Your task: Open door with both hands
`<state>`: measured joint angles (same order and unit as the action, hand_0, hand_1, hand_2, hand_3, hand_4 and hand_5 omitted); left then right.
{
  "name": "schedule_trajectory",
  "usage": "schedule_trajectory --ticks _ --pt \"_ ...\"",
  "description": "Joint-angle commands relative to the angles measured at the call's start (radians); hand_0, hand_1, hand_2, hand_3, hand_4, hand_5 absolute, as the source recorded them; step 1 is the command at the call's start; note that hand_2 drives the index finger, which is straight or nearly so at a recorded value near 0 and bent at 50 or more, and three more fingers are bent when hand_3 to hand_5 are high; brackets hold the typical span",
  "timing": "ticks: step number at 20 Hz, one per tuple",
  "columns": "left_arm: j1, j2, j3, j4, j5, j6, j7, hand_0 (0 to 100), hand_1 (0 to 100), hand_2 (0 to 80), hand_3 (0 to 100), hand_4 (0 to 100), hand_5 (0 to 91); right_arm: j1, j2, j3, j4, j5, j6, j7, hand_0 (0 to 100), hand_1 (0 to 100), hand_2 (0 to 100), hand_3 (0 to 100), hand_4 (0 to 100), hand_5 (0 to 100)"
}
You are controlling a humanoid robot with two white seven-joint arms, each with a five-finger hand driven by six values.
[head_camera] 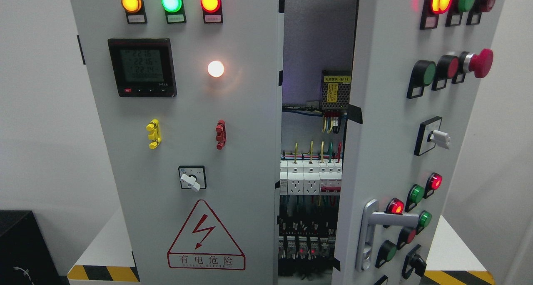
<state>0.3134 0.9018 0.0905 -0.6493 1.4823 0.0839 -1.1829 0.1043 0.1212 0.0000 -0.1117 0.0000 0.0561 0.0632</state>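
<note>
Right door (387,151): fills the right half of the head view, swung part-way outward on hinges at its far right side, free edge toward the middle – already ajar, not fully open.
Left door (183,143): appears closed or nearly so, face square to the camera, its right edge bordering the gap.
Gap: between the two doors the cabinet interior (312,172) shows wiring, a row of breakers and sockets, and a small power supply high up.
Handle (372,231): grey metal lever low on the right door near its free edge, bar pointing right from a vertical backplate. Judged the best place to take hold; the exposed free edge is the second option.
Handling: painted sheet-metal door, judged rigid and moderately heavy with the fitted switchgear – it should swing on its hinges without flexing. The paint looks smooth, so a flat push may slip; a wrap around the lever or a hook behind the edge would be surer.
Hazards: protruding emergency-stop button (479,63), lamps and selector switches crowd the right door face around the handle; contact could actuate them. Live parts are open in the gap.
Left door fittings: meter (141,67), four lit lamps, warning triangle (206,235); no handle seen.
Hands: neither robot hand nor arm is in view, so the state of the fingers cannot be told.
Support: cabinet base is out of view; white surface (104,239) with hazard striping to either side.
</note>
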Motion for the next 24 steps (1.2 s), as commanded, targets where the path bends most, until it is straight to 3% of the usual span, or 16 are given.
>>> schedule_trajectory --ticks 1,3,5,8,11,13,15,17,19,24 --pt "-0.227 0.634 0.33 -0.478 0.159 0.168 -0.04 0 0 0.0 0 0 0.0 0.0 0.0 -0.015 0.0 -0.009 0.001 0.0 0 0 0 0 0 0" --pt "-0.394 0.635 0.283 -0.585 0.147 0.296 -0.037 0 0 0.0 0 0 0.0 0.0 0.0 -0.015 0.0 -0.009 0.001 0.0 0 0 0 0 0 0" --pt "-0.626 0.632 0.09 -0.663 0.124 0.324 -0.034 0 0 0.0 0 0 0.0 0.0 0.0 -0.015 0.0 -0.009 0.001 0.0 0 0 0 0 0 0" --pt "-1.074 0.634 -0.414 -0.753 0.124 0.326 -0.034 0 0 0.0 0 0 0.0 0.0 0.0 -0.015 0.0 -0.009 0.001 0.0 0 0 0 0 0 0" --pt "-1.444 0.592 -0.884 -0.866 0.116 0.324 -0.017 0 0 0.0 0 0 0.0 0.0 0.0 -0.015 0.0 -0.009 0.001 0.0 0 0 0 0 0 0" --pt "-1.623 0.499 -1.16 -0.903 0.113 0.321 0.028 0 0 0.0 0 0 0.0 0.0 0.0 -0.015 0.0 -0.009 0.001 0.0 0 0 0 0 0 0" --pt "-1.782 0.419 -1.364 -0.926 0.115 0.32 0.089 0 0 0.0 0 0 0.0 0.0 0.0 -0.015 0.0 -0.009 0.001 0.0 0 0 0 0 0 0" --pt "-1.865 0.335 -1.484 -0.948 0.116 0.306 0.143 0 0 0.0 0 0 0.0 0.0 0.0 -0.015 0.0 -0.009 0.001 0.0 0 0 0 0 0 0" --pt "-1.892 0.217 -1.532 -0.948 0.116 0.261 0.212 0 0 0.0 0 0 0.0 0.0 0.0 -0.015 0.0 -0.009 0.001 0.0 0 0 0 0 0 0" --pt "-1.916 -0.079 -1.552 -0.946 0.111 0.198 0.494 0 0 0.0 0 0 0.0 0.0 0.0 -0.015 0.001 -0.009 0.001 0.0 0 0 0 0 0 0"
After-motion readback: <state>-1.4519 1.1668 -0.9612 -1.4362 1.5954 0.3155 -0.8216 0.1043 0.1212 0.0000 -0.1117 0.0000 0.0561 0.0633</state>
